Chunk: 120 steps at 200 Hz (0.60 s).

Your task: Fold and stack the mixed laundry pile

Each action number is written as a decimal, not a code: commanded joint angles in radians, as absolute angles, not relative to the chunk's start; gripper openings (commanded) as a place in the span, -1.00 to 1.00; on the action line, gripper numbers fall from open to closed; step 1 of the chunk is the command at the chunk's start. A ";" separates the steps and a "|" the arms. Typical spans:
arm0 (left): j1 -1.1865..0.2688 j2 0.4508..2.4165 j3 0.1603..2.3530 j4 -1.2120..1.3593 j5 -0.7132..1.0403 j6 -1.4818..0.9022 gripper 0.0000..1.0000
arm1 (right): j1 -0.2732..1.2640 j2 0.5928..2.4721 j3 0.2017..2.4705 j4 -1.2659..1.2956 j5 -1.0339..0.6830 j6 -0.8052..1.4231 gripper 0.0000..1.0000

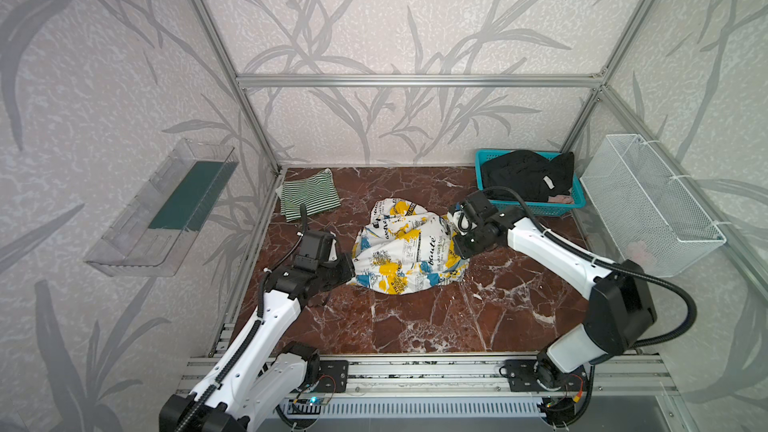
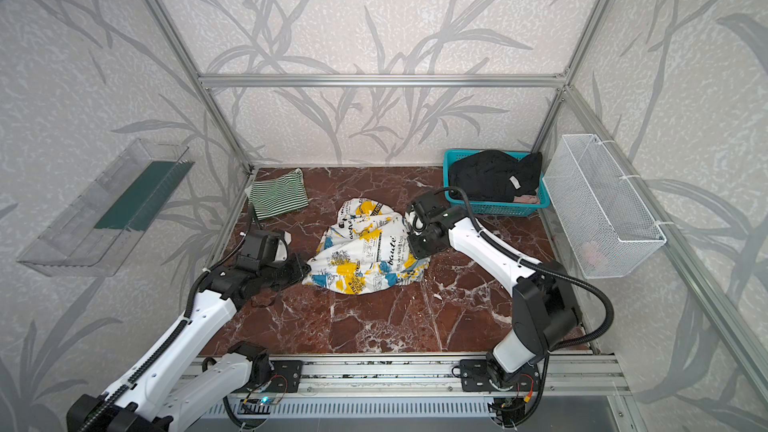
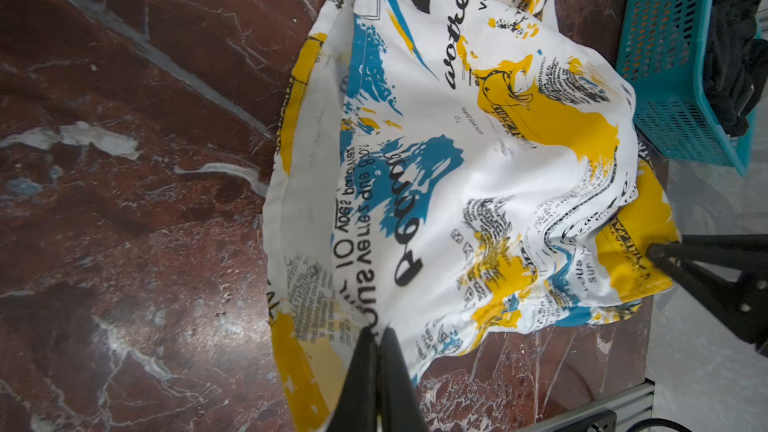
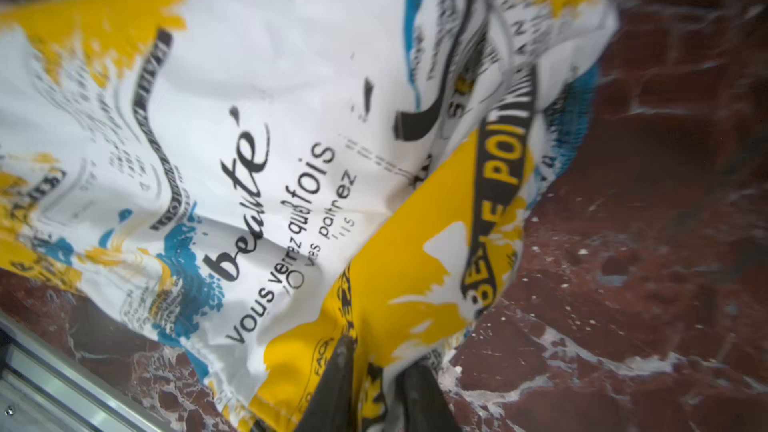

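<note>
Left tool (image 3: 376, 333) pinches printed garment (image 3: 457, 168); right tool (image 4: 380, 357) straddles opposite edge.

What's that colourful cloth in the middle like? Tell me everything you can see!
The printed cloth is thin, soft white fabric splashed with yellow and blue patches and black French lettering, like "beauté". Its edges have stitched hems. It lies crumpled near the middle of the red-brown marble-look table. The left pincer pinches one edge, and the right pincer straddles a yellow corner on the opposite side.
</note>
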State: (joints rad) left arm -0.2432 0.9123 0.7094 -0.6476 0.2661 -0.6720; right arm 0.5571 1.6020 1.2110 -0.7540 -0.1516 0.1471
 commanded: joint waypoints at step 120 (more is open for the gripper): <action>-0.180 0.957 0.690 -0.701 0.096 -0.638 -1.00 | 0.316 1.398 0.887 -0.489 -0.246 0.297 0.14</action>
State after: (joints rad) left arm -0.1936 0.9463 0.7082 -0.6880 0.1276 -0.6464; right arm 0.3210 1.3422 0.8852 -0.5480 -0.2020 0.2775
